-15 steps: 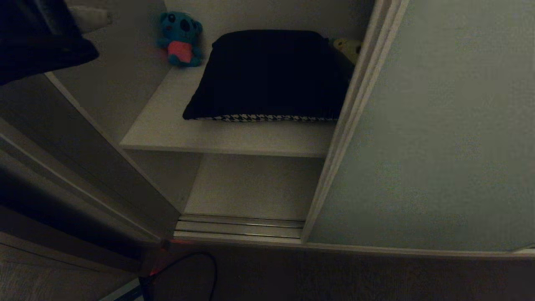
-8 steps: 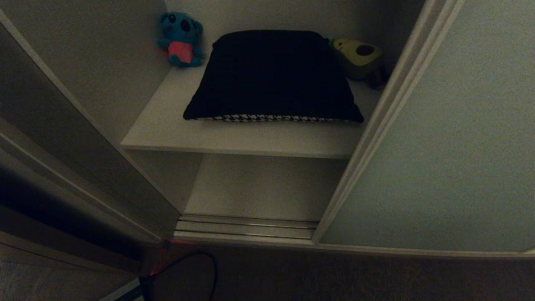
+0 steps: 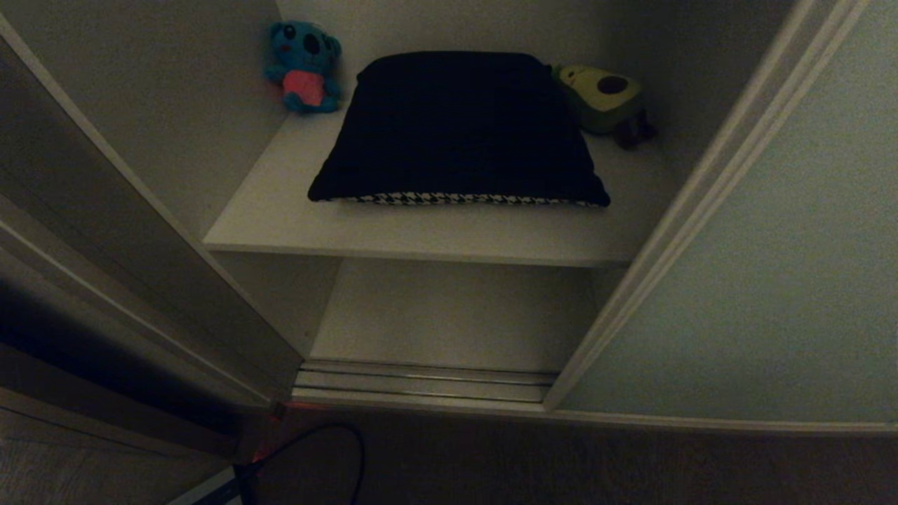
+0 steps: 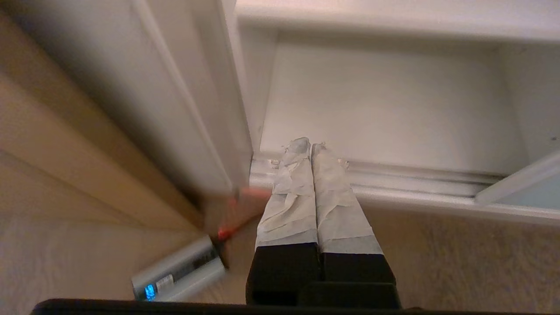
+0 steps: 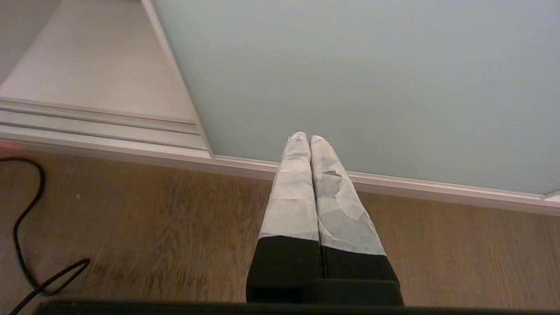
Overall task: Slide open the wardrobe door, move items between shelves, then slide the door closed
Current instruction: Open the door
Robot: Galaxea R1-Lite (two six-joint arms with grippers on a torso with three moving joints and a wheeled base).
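Your left tool (image 4: pixel 311 148) has its taped fingers pressed together with nothing between them; in the left wrist view its tips sit at frame centre over the silver floor rails (image 4: pixel 393 177), with the lower shelf (image 4: pixel 385 100) spread across the upper right of that frame. A silver-grey power brick (image 4: pixel 179 273) with a blue light lies on the floor at the lower left. Your right tool (image 5: pixel 305 138) is likewise closed and empty; in the right wrist view it sits at centre frame over the wood-grain floor (image 5: pixel 153 218), its tips against the lower edge of the sliding wardrobe door (image 5: pixel 350 65), which fills the upper right. A black cable (image 5: pixel 26 227) loops along the left edge of that frame. Neither tool appears in the head view.

In the head view the door (image 3: pixel 772 280) occupies the right side of the frame, its pale frame edge running diagonally from the upper right down to the lower centre, leaving the wardrobe open across the middle. The houndstooth cushion (image 3: pixel 459 130) lies flat on the upper shelf (image 3: pixel 421 235) at upper centre, its patterned edge toward the shelf front. A blue plush toy (image 3: pixel 303 65) stands at the cushion's upper left, near it; an avocado plush toy (image 3: pixel 603 98) sits just beside its upper right corner. The lower shelf (image 3: pixel 449 312) shows below, at centre frame, with the floor rails (image 3: pixel 421 382) along its front.
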